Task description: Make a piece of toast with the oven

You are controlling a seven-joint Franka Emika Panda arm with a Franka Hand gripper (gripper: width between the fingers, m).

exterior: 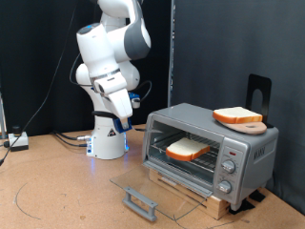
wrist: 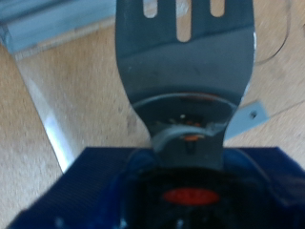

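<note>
Two bread slices are seen in the exterior view: one toast (exterior: 191,148) lies on the wire rack inside the oven (exterior: 250,148), so loading appears done, while a second slice (exterior: 236,116) rests on a round board (exterior: 250,126) on the oven's roof. The glass door (exterior: 157,189) is folded flat onto the table (exterior: 57,196), leaving the cavity open. The gripper (exterior: 127,121) hangs to the exterior view's left of the oven, apart from it. A spatula (wrist: 186,67) is seen extending out from the hand in the wrist view, presumably clamped there for carrying bread, though the fingers are hidden, so their spread cannot be told.
</note>
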